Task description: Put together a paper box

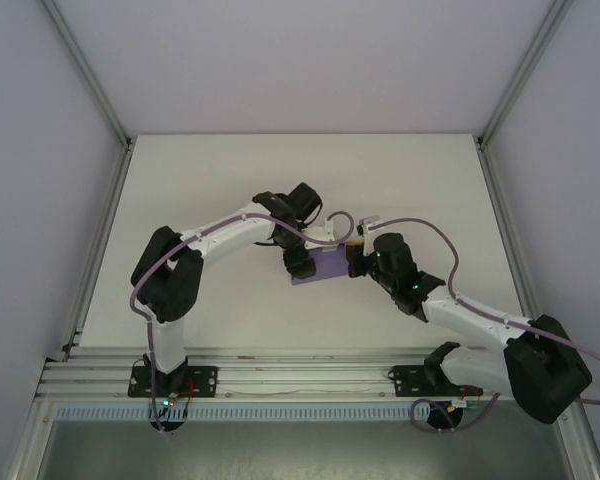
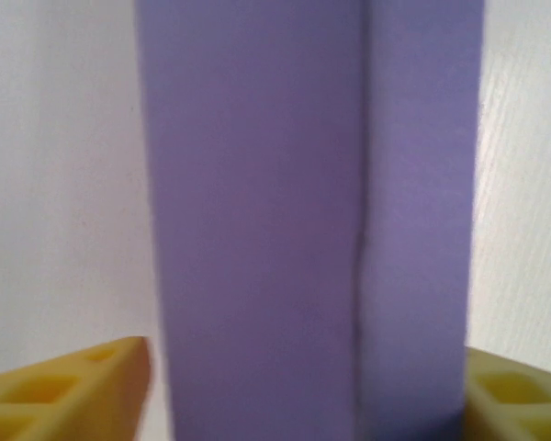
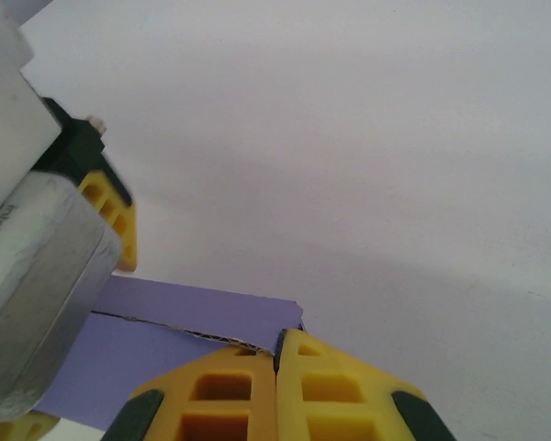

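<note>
Yellow fingertips [image 3: 303,386] of the right gripper [image 3: 275,367] sit closest to the lens in the right wrist view. They're closed pad to pad with no gap showing, parked right at a corner of the paper box [image 3: 165,349]. Could be a thin flap pinched in there, honestly can't tell. The left gripper [image 2: 308,395] is spread to about the box's width and straddles it: one pad looks pressed against the side, the other shows a sliver of daylight, so I can't say if it's really clamping. From the top camera the box [image 1: 322,266] is around mid-table [image 1: 180,200], wedged between the two grippers, long axis running from one to the other on a slight slant. So both arms are right on it, one per end, and my guess is whatever fold comes next depends on the left one bracing that axis while the right works its end. Looks-wise: matte lavender, already folded up into a narrow rectangular shape, with a slightly ragged seam running lengthwise where two panels meet.
</note>
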Controlling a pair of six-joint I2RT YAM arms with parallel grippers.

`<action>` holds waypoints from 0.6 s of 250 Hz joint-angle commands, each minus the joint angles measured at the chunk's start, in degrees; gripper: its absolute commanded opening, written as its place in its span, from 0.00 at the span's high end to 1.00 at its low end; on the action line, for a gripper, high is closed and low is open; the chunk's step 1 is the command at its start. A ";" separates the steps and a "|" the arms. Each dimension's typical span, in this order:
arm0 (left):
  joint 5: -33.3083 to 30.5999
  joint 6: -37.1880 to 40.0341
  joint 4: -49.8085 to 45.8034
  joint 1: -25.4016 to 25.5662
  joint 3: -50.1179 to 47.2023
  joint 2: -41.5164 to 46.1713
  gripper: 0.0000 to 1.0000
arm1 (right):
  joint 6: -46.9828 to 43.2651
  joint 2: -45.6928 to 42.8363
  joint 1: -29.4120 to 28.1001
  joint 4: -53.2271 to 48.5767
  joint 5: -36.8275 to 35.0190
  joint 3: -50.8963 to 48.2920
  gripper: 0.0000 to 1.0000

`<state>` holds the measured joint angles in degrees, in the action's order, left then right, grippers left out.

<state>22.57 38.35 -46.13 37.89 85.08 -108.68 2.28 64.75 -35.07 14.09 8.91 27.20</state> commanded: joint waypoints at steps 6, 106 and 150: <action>-0.85 -2.77 2.73 0.34 0.20 3.21 0.13 | 0.79 0.03 -1.45 -4.72 -0.29 -1.49 1.00; -17.71 -23.50 10.31 0.45 -8.22 14.75 0.00 | 1.43 2.75 -6.16 -8.19 -8.49 1.16 1.00; -23.17 -34.30 12.31 0.43 -16.72 22.57 0.00 | 2.57 3.01 -6.94 -10.31 -10.30 2.51 1.00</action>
<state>6.79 15.49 -35.97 38.15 73.21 -90.98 3.18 66.46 -41.23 12.03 0.75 29.17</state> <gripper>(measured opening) 0.997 0.049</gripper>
